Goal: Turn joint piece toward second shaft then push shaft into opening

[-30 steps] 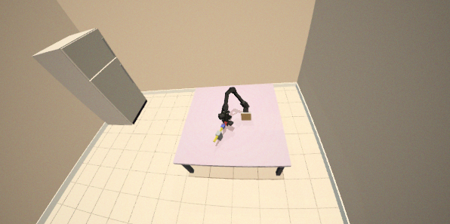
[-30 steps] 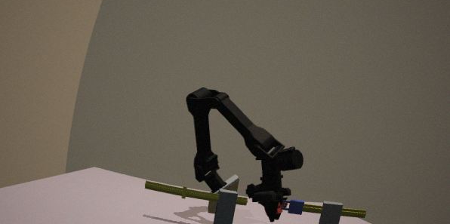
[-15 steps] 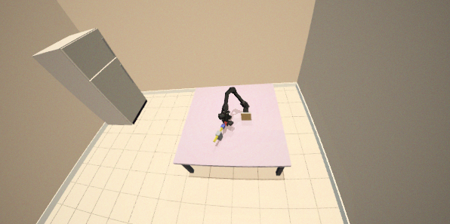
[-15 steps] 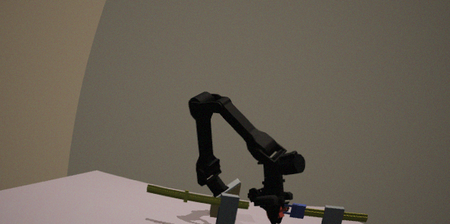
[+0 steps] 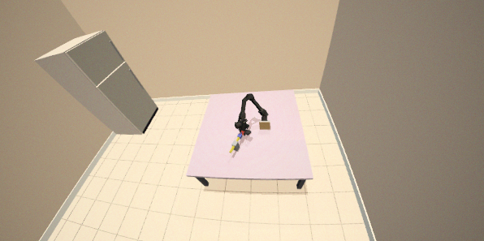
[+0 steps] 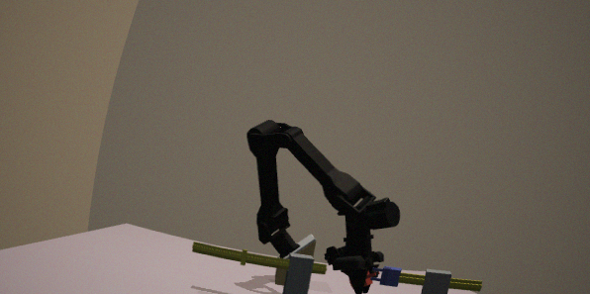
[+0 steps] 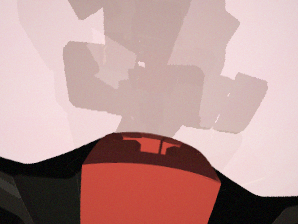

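My gripper [image 5: 243, 131] [image 6: 360, 285] [image 7: 146, 144] is shut on the red joint piece [image 6: 368, 279] [image 7: 150, 195], which fills the space between the black fingers in the wrist view. A blue hinge part [image 5: 239, 135] [image 6: 391, 276] joins it to the first yellow shaft [image 6: 467, 284], which passes through a grey block [image 6: 436, 280]. The second yellow shaft [image 6: 215, 250], with a small collar, passes through another grey block [image 6: 299, 275]. Its near end stands a little apart from my fingers in the exterior view. The fingers hide part of the joint piece; I cannot tell exactly where its opening points.
The pink table [image 5: 280, 155] [image 6: 124, 248] carries the arm and both blocks. A tan and white box-like piece [image 5: 265, 126] is beside the arm's base. The arm's shadow falls on the table in the wrist view. A tall cabinet [image 5: 110, 86] stands on the floor away from the table.
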Robot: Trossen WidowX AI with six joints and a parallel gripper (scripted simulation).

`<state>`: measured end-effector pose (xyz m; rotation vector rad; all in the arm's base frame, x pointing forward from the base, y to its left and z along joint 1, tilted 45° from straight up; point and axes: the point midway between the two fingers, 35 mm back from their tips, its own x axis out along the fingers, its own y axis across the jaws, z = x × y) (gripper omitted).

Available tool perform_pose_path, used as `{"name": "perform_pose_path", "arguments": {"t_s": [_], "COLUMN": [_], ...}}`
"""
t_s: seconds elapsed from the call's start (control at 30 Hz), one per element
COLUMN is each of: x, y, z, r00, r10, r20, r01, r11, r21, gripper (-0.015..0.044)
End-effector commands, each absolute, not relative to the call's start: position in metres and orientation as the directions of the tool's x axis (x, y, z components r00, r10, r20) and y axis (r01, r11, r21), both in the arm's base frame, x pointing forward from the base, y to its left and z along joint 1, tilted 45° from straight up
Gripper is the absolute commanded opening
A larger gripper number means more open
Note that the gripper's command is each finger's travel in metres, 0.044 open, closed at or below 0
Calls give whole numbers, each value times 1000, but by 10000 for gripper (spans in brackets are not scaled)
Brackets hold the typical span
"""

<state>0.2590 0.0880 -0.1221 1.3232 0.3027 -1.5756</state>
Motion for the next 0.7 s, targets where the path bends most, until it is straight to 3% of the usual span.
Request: {"name": "perform_pose_path", "arguments": {"t_s": [0.0,0.67], "x": [259,263], "y": [88,88], "z": [-122,-112], "r00": [115,-22], "r10": [-524,-662], "r20": [-844,-749], "r01": [799,914], "r11": [-456,-318], "r21": [392,254], "gripper": [0,0]}}
